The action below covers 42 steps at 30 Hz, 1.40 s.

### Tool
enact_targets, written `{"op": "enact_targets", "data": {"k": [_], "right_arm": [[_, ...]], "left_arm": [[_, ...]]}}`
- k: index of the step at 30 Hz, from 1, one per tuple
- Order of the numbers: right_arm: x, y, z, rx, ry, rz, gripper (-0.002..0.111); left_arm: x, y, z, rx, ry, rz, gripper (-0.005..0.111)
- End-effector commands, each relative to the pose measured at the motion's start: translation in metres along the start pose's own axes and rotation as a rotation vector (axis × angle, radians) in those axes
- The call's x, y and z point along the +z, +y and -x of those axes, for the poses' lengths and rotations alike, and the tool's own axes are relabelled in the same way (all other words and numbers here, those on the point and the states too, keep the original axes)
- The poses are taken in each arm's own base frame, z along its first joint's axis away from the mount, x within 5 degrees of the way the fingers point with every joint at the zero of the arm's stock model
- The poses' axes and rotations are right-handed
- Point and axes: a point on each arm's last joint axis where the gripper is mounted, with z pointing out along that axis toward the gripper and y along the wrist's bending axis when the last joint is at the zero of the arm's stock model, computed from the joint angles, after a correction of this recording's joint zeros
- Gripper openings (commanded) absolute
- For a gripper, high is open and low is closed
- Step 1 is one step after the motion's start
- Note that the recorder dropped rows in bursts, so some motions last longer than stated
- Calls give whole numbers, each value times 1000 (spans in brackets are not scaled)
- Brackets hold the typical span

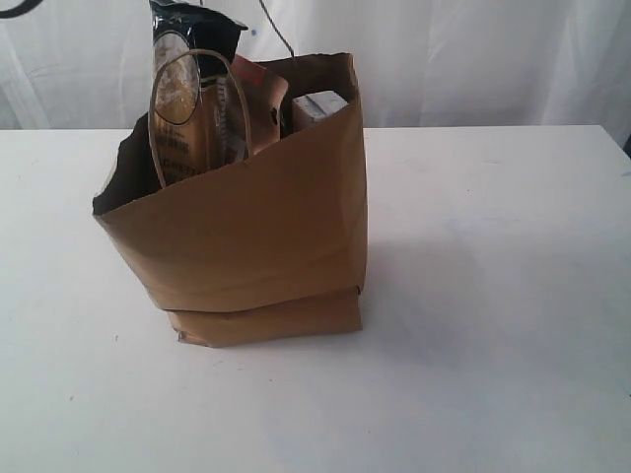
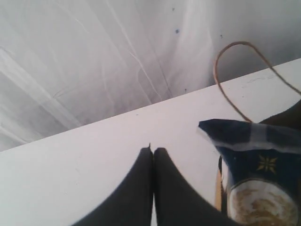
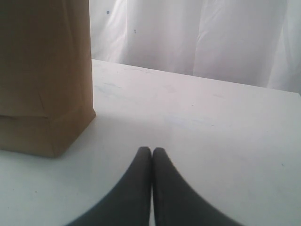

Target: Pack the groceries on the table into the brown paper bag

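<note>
A plain white table [image 1: 493, 345], smooth and matte, filled the near ground and ran wide to either side. On it, left of centre, stood the brown paper bag [image 1: 256, 236], stiff kraft paper with a creased, folded base [image 1: 266, 320] and a slanting, crumpled rim. A thin twisted paper handle [image 1: 194, 51] looped up over the mouth. Inside, the long spaghetti packet [image 1: 182, 99] rose tallest at the left, glossy film with a dark blue top and a clear window. Beside it leaned a brown pouch [image 1: 258, 94], and at the right a small boxy carton [image 1: 317, 106]. The right gripper [image 3: 151, 149] hung low over bare table right of the bag, its smooth black fingers pressed together on nothing. The left gripper [image 2: 153, 149], just beside the packet's top, was likewise closed and empty. Farthest back hung a wrinkled white curtain [image 1: 473, 59].
</note>
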Motion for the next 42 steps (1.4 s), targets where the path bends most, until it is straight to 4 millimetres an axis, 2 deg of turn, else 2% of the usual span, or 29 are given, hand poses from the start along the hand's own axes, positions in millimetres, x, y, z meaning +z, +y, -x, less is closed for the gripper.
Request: {"op": "enact_targets", "data": {"k": [1, 6, 9, 14, 19, 25, 30, 35, 42], "right_arm": [[0, 0, -2, -7, 2, -9, 0], [0, 0, -2, -7, 2, -9, 0], [0, 0, -2, -7, 2, -9, 0], [0, 0, -2, -7, 2, -9, 0], [0, 0, -2, -7, 2, -9, 0], [0, 0, -2, -7, 2, -9, 0], [0, 0, -2, -7, 2, -9, 0], [0, 0, -2, -7, 2, -9, 0], [0, 0, -2, -7, 2, -9, 0]], "left_arm": [[-23, 21, 3, -17, -23, 12, 0], [-57, 42, 0, -44, -39, -66, 0], [-75, 53, -10, -17, -43, -120, 0], [-106, 77, -42, -65, -71, -155, 0], [-136, 93, -90, -137, -118, -276, 0], [-152, 101, -151, -178, -145, -368, 0], [-166, 115, -183, -219, -177, -373, 0], [-175, 124, -196, -246, -177, -369, 0], [-177, 126, -197, -247, -188, -368, 0]]}}
